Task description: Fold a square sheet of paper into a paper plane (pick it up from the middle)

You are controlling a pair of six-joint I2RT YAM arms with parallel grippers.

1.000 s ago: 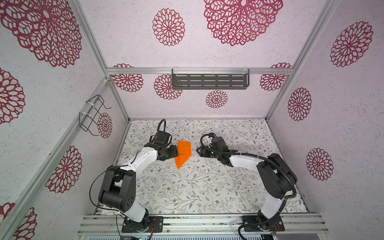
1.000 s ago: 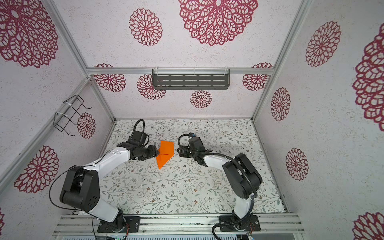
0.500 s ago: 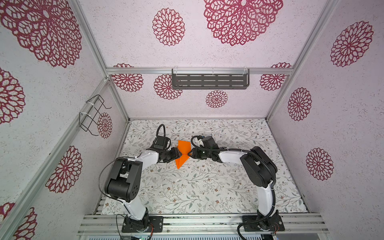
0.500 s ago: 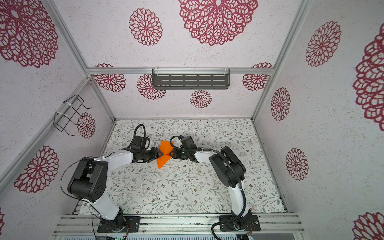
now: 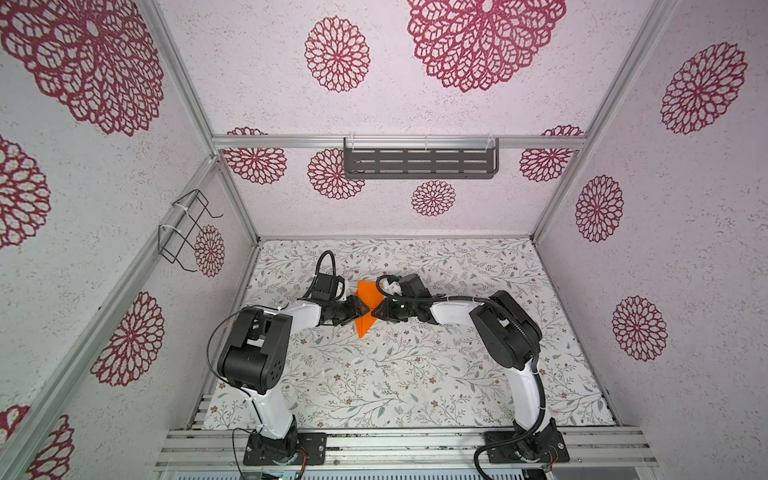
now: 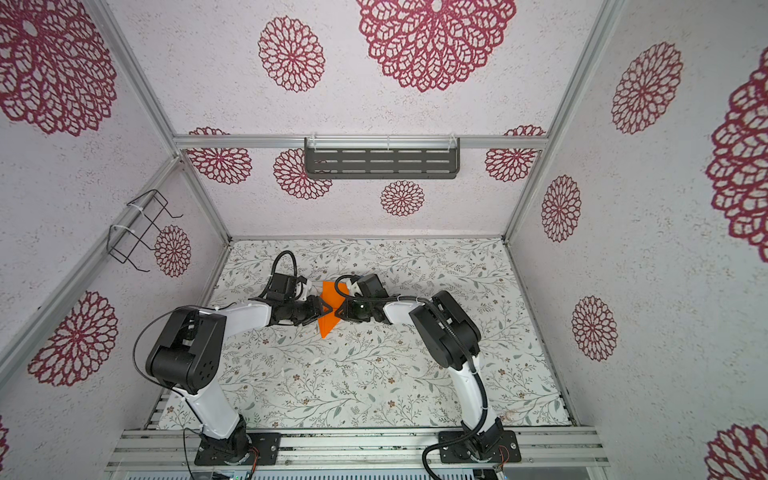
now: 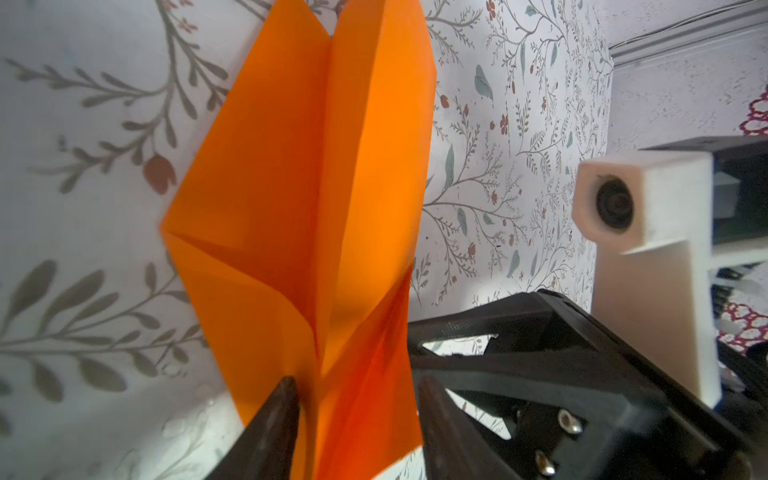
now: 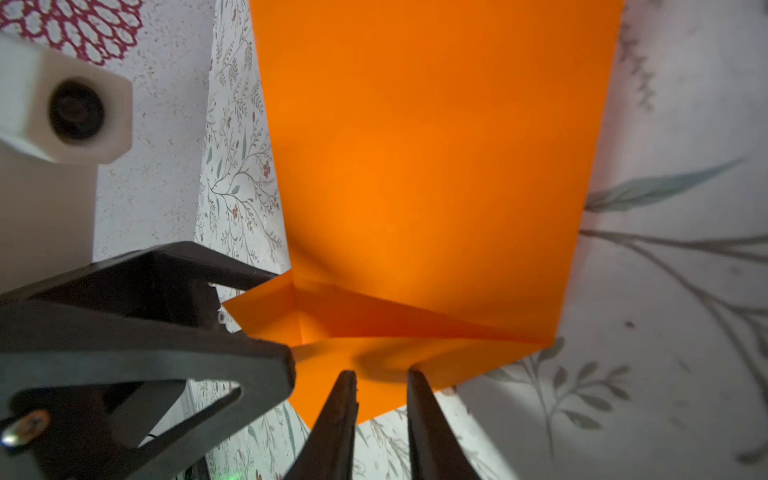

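Paper (image 5: 368, 293) lies mid-worktop (image 5: 395, 374), half-folded. My left gripper (image 7: 357, 399) straddles its raised centre crease, jaws apart, presumably to pinch there. My right gripper (image 8: 380, 386) is nearly together at the edge; whether it grips, I can't tell.

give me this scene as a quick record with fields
paper: orange paper, partly folded with a centre crease, on the floral table
left gripper: jaws apart, a raised fold of the paper between them
right gripper: jaws narrowly apart at the paper's near edge
arms: meet at the paper from opposite sides
plane: not yet finished
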